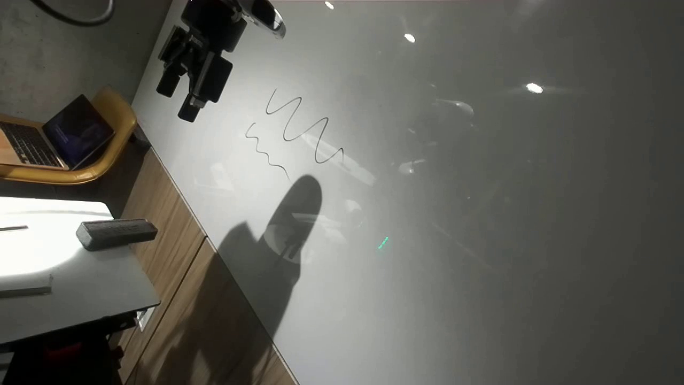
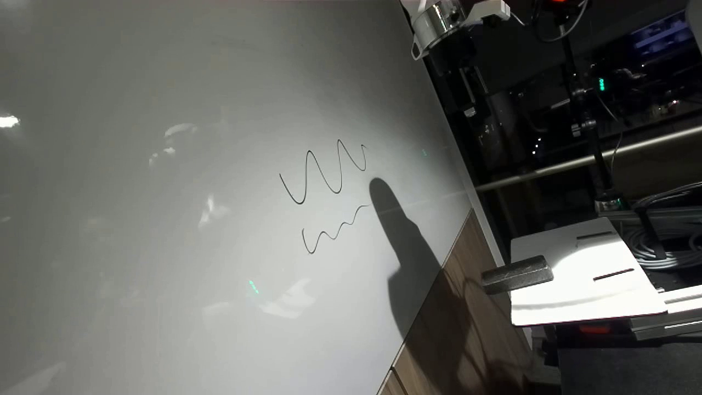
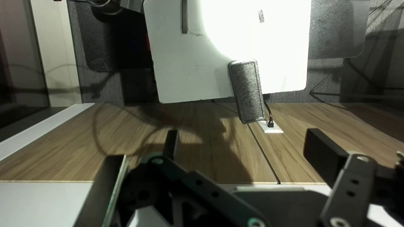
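My gripper [image 1: 179, 99] hangs in front of a big glossy whiteboard [image 1: 454, 299], near its edge, fingers spread apart. In the wrist view the gripper [image 3: 244, 142] stands open with nothing between its fingertips. Two thin dark wavy lines mark the whiteboard in both exterior views: a larger wave [image 2: 310, 151] and a smaller wave [image 2: 311, 253]. A grey block like an eraser [image 3: 247, 91] lies on a white tabletop [image 3: 189, 72], one end jutting past its edge. It is well apart from the gripper. In an exterior view, the gripper [image 2: 467, 104] is dark and hard to make out.
Wood panels [image 1: 165, 198] run along the whiteboard's edge, with a plugged-in outlet [image 3: 271, 127]. A slim dark bar [image 3: 184, 19] lies on the tabletop. A laptop [image 1: 80, 131] rests on a yellow chair [image 1: 125, 115]. A dark stand [image 2: 589, 126] and coiled cables rise behind the table. The arm casts a shadow on the whiteboard.
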